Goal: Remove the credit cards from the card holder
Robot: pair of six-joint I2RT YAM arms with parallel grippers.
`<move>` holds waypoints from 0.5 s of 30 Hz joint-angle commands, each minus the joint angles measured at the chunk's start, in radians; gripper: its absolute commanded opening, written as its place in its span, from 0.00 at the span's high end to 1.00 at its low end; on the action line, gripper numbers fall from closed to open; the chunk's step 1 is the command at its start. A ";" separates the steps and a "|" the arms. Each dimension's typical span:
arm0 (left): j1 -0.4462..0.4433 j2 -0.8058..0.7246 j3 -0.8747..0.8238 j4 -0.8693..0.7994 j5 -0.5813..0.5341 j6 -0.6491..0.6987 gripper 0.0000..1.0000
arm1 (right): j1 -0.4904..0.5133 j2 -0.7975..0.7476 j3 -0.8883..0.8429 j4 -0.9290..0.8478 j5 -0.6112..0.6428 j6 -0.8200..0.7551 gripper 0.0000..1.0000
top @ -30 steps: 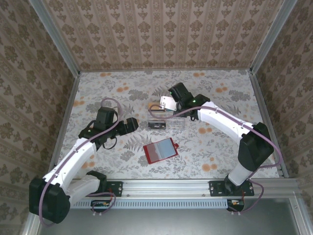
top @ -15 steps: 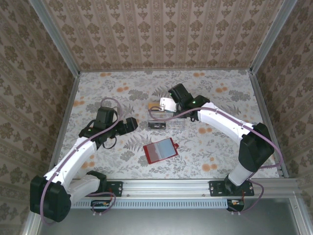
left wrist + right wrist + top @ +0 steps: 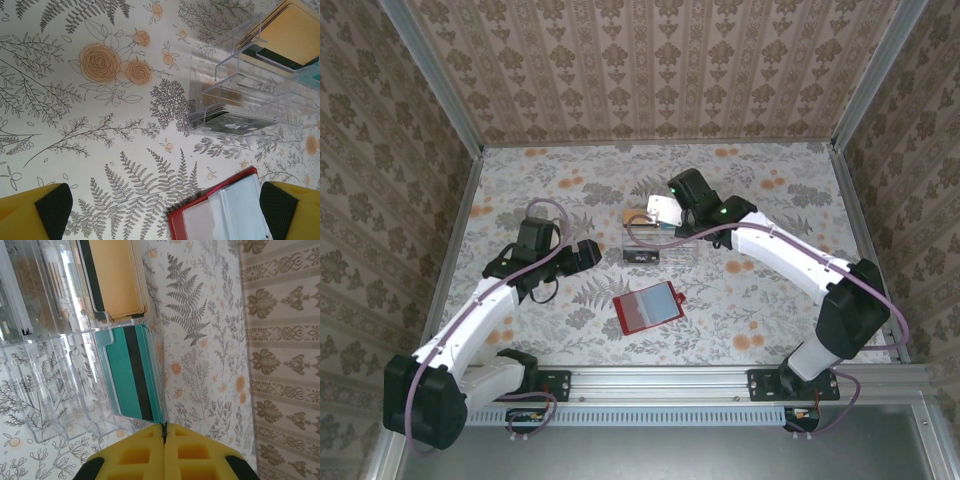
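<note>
Two arms stand over the flowered worktop [image 3: 540,180]. At the left, the left claw [image 3: 588,252] hangs released well above the surface, its yellow fingers [image 3: 35,212] spread wide in its wrist view, with nothing between them but the near corner of the card holder [image 3: 220,212]. The red card holder [image 3: 648,307] lies open and flat on the worktop near the front edge, between the two arms, clear inner sleeves facing up.

Just beyond it sits a clear plastic tray [image 3: 675,250] with upright dividers. Dark cards [image 3: 235,120] stand in the compartment nearest the holder, and orange cards [image 3: 287,30] fill one farther back.

At the right, the right claw [image 3: 655,222] is at the tray's far right corner. In its wrist view the yellow pads [image 3: 200,455] are clenched on the thin edge of a teal card [image 3: 162,412], the outermost of a teal stack [image 3: 127,375] standing in the compartment beside the orange cards.
</note>
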 commanded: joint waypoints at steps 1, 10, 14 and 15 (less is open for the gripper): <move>0.006 0.007 0.026 0.007 0.018 0.005 0.00 | 0.014 -0.025 -0.042 -0.026 -0.042 0.013 1.00; 0.011 0.004 0.027 0.002 0.018 0.010 0.00 | 0.009 0.072 -0.019 -0.032 -0.010 0.020 1.00; 0.015 0.001 0.029 -0.003 0.017 0.016 0.00 | -0.001 0.101 0.001 -0.025 0.001 0.025 1.00; 0.017 0.000 0.028 -0.004 0.019 0.015 0.00 | -0.003 0.105 0.005 -0.025 0.002 0.024 1.00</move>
